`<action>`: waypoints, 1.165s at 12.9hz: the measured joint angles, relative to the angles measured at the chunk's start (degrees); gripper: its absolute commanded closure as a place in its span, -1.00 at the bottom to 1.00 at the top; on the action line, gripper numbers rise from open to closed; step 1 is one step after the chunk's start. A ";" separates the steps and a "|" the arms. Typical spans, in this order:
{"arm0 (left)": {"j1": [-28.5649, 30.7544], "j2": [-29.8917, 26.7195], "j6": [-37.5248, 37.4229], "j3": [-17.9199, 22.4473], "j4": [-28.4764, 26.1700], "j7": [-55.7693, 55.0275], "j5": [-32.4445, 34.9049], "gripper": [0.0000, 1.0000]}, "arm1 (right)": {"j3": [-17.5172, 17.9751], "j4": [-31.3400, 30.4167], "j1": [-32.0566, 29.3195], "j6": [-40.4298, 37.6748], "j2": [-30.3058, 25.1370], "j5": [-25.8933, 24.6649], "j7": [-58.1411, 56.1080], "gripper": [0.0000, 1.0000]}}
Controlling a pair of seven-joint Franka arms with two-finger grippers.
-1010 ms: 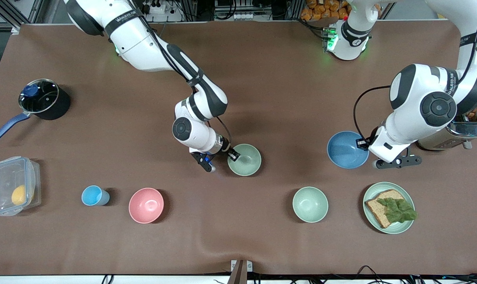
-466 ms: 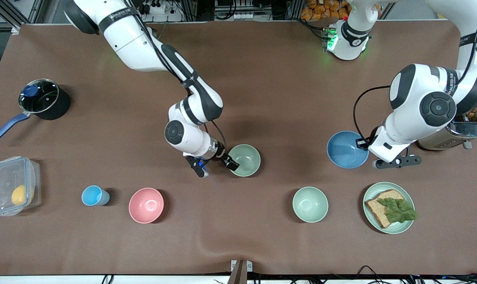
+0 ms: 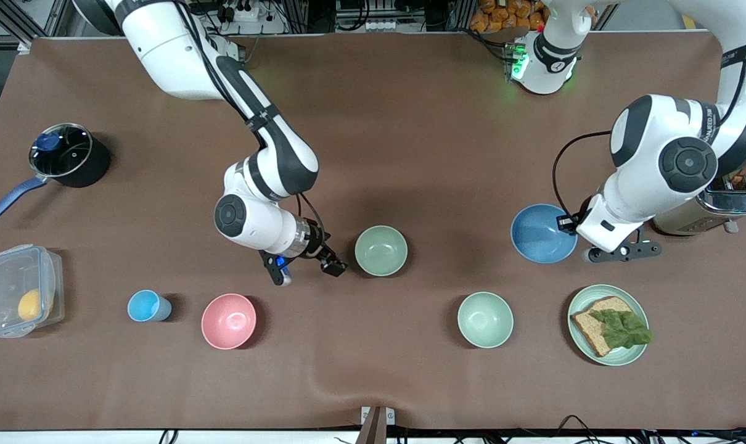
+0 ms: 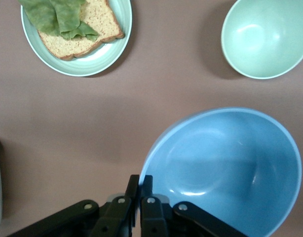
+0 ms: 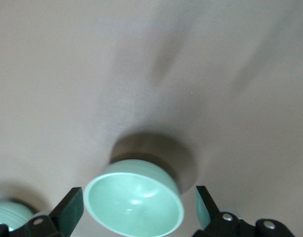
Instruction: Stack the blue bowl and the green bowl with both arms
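The blue bowl (image 3: 544, 234) is held up in the air toward the left arm's end of the table. My left gripper (image 3: 570, 225) is shut on its rim, and the left wrist view shows both fingers (image 4: 140, 185) pinching the edge of the blue bowl (image 4: 225, 168). The sage-green bowl (image 3: 381, 250) stands free at the table's middle. My right gripper (image 3: 308, 272) is open and empty just beside it, toward the right arm's end. In the right wrist view the green bowl (image 5: 134, 202) lies ahead of the open right gripper (image 5: 137, 210), untouched.
A paler mint bowl (image 3: 485, 319) and a green plate with a sandwich (image 3: 638, 308) lie nearer the front camera than the blue bowl. A pink bowl (image 3: 229, 320), light-blue cup (image 3: 143, 306), plastic container (image 3: 21, 290), pot (image 3: 65, 154) and toaster (image 3: 718, 203) also stand on the table.
My right gripper has drawn back from the green bowl's rim toward the right arm's end, leaving the bowl in place. The left arm and blue bowl have barely moved.
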 measured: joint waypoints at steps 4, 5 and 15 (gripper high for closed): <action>-0.05 -1.56 -1.34 -1.00 0.47 0.00 -0.26 1.00 | -1.50 0.75 -0.13 0.43 1.34 -0.30 6.79 -1.00; -0.03 -1.67 -1.41 -1.37 0.58 0.00 -0.87 1.00 | -1.50 0.80 -0.08 0.80 2.27 -0.31 8.07 -1.00; -0.49 -1.54 -1.71 -4.97 0.96 -0.89 -4.94 1.00 | -1.09 2.32 5.15 9.21 11.64 -0.34 14.70 -1.00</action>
